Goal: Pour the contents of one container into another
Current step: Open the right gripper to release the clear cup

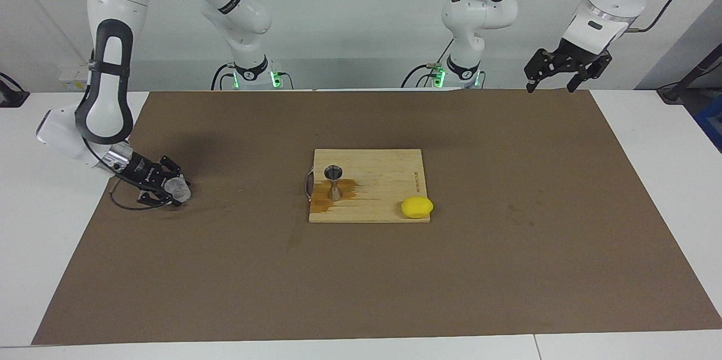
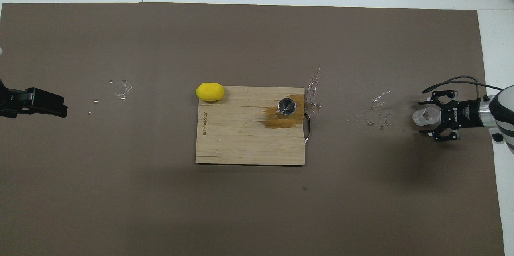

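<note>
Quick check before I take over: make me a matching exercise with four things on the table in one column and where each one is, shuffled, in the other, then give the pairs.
Things
1. clear cup
2. steel jigger
3. lemon
4. left pincer

Places
A. upright on the cutting board, on a brown wet stain
B. at the right pincer, on the brown mat toward the right arm's end
C. raised over the mat toward the left arm's end
D. at the board's corner toward the left arm's end

Pairs: 1-B, 2-A, 3-D, 4-C
</note>
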Robot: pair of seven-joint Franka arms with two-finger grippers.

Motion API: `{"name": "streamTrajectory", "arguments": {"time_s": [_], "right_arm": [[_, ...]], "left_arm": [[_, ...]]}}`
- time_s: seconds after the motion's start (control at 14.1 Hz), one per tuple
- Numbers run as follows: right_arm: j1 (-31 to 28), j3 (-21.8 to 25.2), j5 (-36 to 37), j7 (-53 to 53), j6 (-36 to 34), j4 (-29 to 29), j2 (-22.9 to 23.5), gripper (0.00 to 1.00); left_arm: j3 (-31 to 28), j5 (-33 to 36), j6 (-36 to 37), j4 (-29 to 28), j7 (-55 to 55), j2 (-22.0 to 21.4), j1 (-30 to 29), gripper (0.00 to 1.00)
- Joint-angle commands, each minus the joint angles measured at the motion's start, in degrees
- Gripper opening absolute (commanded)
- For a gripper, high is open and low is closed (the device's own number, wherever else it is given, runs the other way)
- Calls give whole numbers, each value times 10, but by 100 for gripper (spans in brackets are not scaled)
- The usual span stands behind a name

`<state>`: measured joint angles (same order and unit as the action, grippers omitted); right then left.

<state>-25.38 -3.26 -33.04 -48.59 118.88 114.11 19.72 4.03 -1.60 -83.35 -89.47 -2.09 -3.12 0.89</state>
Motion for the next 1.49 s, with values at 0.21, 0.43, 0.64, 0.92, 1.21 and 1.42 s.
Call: {"name": "streamTrajectory", "arguments": {"time_s": [0.21,0.43,0.64,0.92,1.21,1.42], "right_arm": [[9,-4,104,2,-39,9,-75,100],[66,-4,133,83,-48,8,-84,100],[110,-5,169,200,-47,6,-93,100],[187,-6,258,214,-87,6,-153,100],[231,-10,314,280,-127,-32,-222,100],[230,-10,322,329,-177,-117,-215,100]], "left_arm": [[4,-7,6,-10,5,-14,-9,100],[4,-7,6,-10,5,-14,-10,100],[4,-7,6,-10,5,-14,-9,100],[4,-6,6,-10,5,-14,-9,100],[4,-6,6,-10,5,-14,-9,100],[4,-7,6,-10,5,-14,-9,100]]}}
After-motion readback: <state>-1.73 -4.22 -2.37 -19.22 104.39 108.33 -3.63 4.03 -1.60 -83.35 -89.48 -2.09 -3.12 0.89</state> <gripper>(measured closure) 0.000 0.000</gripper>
